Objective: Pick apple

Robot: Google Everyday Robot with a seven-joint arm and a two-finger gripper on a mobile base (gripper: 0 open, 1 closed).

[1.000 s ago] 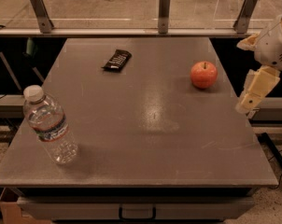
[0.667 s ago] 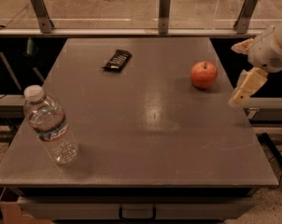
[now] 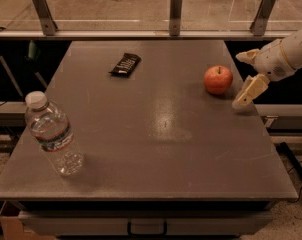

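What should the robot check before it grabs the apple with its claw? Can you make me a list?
1. Apple sits stem up on the table, in plain view: ok.
2. Claw open wide: ok.
3. Claw around the apple: not ok; it hangs beside it, apart.
4. Gap between claw and apple free of things: ok.
5. Water bottle and dark packet far from the apple: ok.
6. Claw level with the apple: ok.

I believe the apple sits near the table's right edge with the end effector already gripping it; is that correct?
Not quite: the camera view shows the apple near the table's right edge, but the end effector is open just to its right, not gripping it.
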